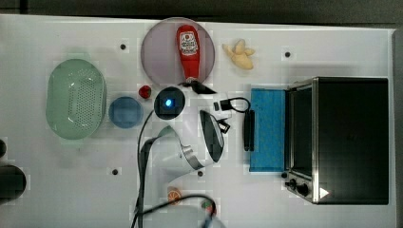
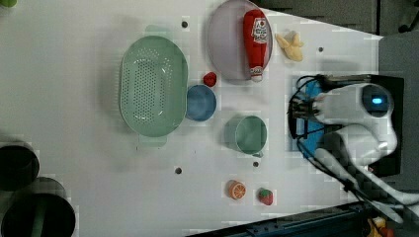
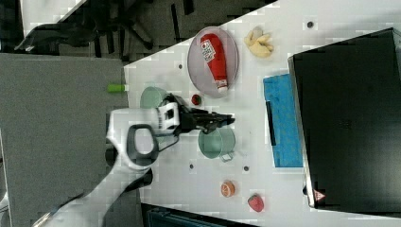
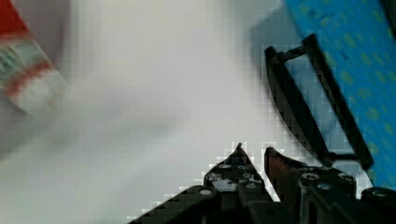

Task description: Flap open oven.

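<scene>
Now oven [image 1: 351, 140] faces top view's left, blue door [image 1: 268, 128] flapped flat on counter [image 1: 294, 199]; gripper [image 4: 252, 156] slightly parted, holding nothing

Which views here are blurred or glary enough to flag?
Wrist view: the ketchup bottle is smeared by motion blur, while the oven door's handle stays fairly crisp. Top view: blocky patches around the arm, no strong glare on the door. Right view: the oven top reads flat black, detail lost.
</scene>
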{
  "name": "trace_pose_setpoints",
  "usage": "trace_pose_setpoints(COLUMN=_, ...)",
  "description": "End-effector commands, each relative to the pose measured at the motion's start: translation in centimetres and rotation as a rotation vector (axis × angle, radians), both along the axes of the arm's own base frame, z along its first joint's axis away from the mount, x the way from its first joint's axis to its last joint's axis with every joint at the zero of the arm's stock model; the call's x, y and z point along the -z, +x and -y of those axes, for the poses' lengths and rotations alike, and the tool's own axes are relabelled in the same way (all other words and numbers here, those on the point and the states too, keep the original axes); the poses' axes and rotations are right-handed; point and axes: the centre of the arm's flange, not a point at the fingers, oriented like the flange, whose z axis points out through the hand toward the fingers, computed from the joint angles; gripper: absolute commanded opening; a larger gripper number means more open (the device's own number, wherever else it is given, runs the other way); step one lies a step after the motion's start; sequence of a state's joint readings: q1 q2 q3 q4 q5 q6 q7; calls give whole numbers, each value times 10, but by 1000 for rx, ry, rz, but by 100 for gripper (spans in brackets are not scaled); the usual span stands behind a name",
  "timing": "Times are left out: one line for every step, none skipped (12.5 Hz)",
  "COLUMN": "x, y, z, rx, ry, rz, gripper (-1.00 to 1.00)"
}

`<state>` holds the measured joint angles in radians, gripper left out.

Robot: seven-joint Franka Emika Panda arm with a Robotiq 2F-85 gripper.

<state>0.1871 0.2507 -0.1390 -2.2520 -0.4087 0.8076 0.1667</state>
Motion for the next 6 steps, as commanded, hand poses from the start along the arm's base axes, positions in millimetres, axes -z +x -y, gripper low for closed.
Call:
trace_pose_setpoints(x=-92, y=8, z=23, rx=197, ry=74, rz=126, gripper=-65)
trace_pose_setpoints(x=-118, y=3, z=26, rx=232, ry=100, rz=140, gripper=-65)
trace_pose_setpoints(x=-146, y=-3, z=28, rx=266, ry=132, rz=159, gripper=-65)
trace_pose_setpoints(x=-173, y=-10, z=31, rx=302, ry=170, rz=176, gripper=-65)
trace_pose_setpoints(x=-197, y=-19, z=34, rx=337, ry=209, rz=184, gripper=-65)
trace_pose_setpoints(x=-219, y=-28, z=37, rx=362, ry=240, rz=189, gripper=-65)
